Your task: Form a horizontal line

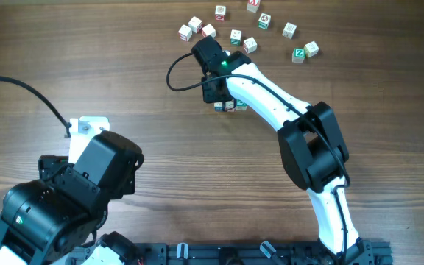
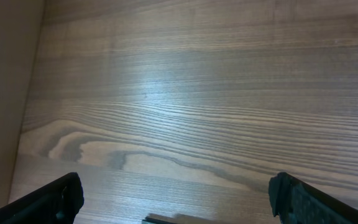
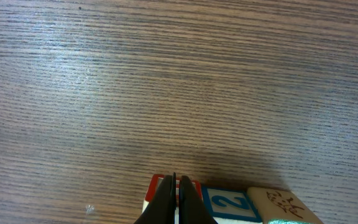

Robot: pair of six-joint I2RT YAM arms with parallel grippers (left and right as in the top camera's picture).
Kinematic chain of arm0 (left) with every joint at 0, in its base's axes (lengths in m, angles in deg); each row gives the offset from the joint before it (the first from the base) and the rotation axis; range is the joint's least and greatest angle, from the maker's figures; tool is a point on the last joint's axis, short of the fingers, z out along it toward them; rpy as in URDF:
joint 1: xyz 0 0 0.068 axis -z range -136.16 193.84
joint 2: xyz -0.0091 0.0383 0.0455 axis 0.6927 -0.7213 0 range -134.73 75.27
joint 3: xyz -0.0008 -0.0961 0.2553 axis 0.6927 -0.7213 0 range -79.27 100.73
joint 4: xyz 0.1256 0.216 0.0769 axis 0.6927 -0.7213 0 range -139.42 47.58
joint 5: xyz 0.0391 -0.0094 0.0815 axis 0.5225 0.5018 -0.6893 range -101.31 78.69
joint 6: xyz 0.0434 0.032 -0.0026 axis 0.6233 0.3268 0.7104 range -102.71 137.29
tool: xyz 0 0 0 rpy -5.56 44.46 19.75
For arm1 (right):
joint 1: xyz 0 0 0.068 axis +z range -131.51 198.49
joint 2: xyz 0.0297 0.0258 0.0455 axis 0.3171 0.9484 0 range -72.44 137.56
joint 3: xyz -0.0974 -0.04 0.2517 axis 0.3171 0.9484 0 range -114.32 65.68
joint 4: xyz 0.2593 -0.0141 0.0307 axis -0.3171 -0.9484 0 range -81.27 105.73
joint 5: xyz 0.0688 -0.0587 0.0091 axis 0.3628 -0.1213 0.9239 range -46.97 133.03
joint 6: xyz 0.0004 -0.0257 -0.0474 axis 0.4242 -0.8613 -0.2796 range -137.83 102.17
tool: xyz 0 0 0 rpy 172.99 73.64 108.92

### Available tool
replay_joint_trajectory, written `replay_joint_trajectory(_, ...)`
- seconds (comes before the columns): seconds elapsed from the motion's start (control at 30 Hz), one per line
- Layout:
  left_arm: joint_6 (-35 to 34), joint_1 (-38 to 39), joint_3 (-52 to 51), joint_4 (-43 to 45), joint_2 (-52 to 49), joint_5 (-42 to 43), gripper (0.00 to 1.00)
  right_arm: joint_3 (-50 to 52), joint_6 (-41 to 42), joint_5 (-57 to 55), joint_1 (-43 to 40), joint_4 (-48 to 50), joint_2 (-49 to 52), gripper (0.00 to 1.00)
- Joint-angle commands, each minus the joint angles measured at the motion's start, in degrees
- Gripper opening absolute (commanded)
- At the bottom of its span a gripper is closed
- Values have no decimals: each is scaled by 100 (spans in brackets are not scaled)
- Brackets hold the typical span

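- Hovering at the red-printed end of the horizontal line (image 3: pixel 229 204), the right claw (image 3: pixel 174 185) has its fingers pressed together.
- Left claw (image 2: pixel 176 199) is spread wide over bare desk (image 2: pixel 166 93).
- Loose cubes (image 1: pixel 235 35) lie well apart from the line.

We've got the row (image 1: pixel 230 107) sitting flat on the wood, mostly covered from overhead. Up close it's three pale little cubes side by side, looking like they touch: the red cube (image 3: pixel 156 185), half hidden, then the blue cube (image 3: pixel 229 205) showing a framed 2, then the third cube (image 3: pixel 284 203), with a brown sketch and a green edge.
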Motion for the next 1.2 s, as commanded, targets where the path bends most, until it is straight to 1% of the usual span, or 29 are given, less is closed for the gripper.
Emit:
replay_joint_trajectory(0.0,-118,-20,9,-2,15,-35,100,-63,122,68,-24,-31,114,5)
replay_joint_trajectory(0.53,-120,-20,9,-2,15,-35,100,-63,129,105,-42,120,114,5)
replay_joint_trajectory(0.7,-120,-20,9,-2,15,-35,100,-63,271,105,-85,-17,114,5)
replay_joint_trajectory(1.17,-120,-20,9,-2,15,-35,100,-63,275,109,-90,-142,114,5)
